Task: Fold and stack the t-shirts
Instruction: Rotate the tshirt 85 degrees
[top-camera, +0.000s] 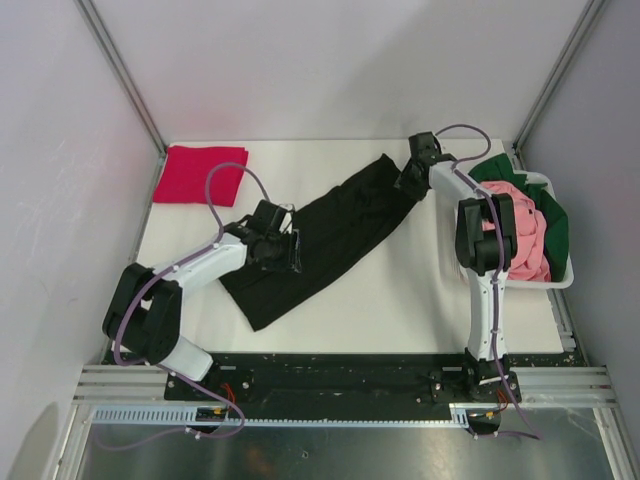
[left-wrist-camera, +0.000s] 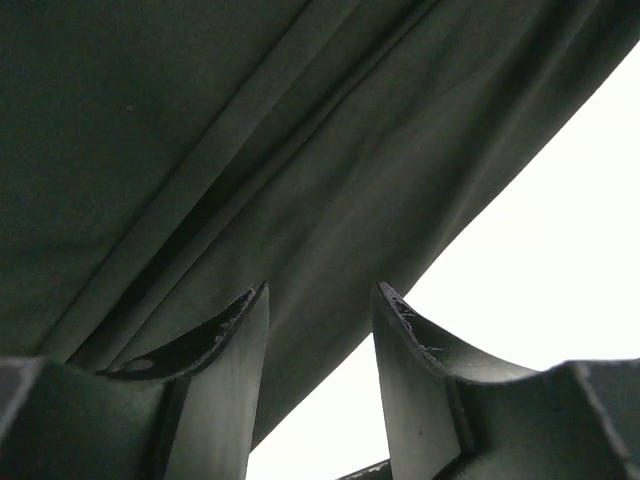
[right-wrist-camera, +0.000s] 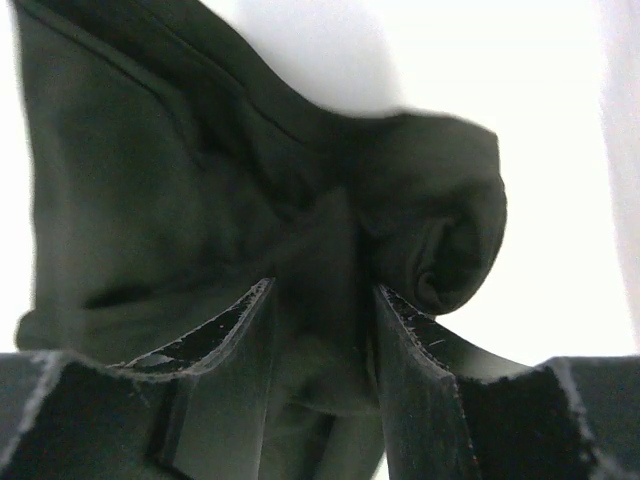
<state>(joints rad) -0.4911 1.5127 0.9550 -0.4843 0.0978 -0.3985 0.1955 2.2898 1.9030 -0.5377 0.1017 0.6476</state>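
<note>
Left hand (left-wrist-camera: 320, 290) and right hand (right-wrist-camera: 322, 285) at opposite ends of black t-shirt (top-camera: 330, 240); grip doubtful at both.

Risk: left hand's jaws stand about half apart, with cloth lying past the tips and nothing seen pinched, so a lift from here would likely leave the near-left end behind. Right hand is also about half apart, with a wad of cloth between its jaws at the far-right end. Cannot tell if the wad is pinched or loose; if loose, it drops and the fold goes crooked. Shirt is a long narrow band on the surface (top-camera: 400, 300), running near left to far right, with lengthwise creases and a rumpled far end. Crimson t-shirt (top-camera: 200, 173) lies folded at far left, well apart. Pink t-shirt (top-camera: 520, 235) and dark green t-shirt (top-camera: 553, 225) are heaped in the basket (top-camera: 560, 283) at right.
</note>
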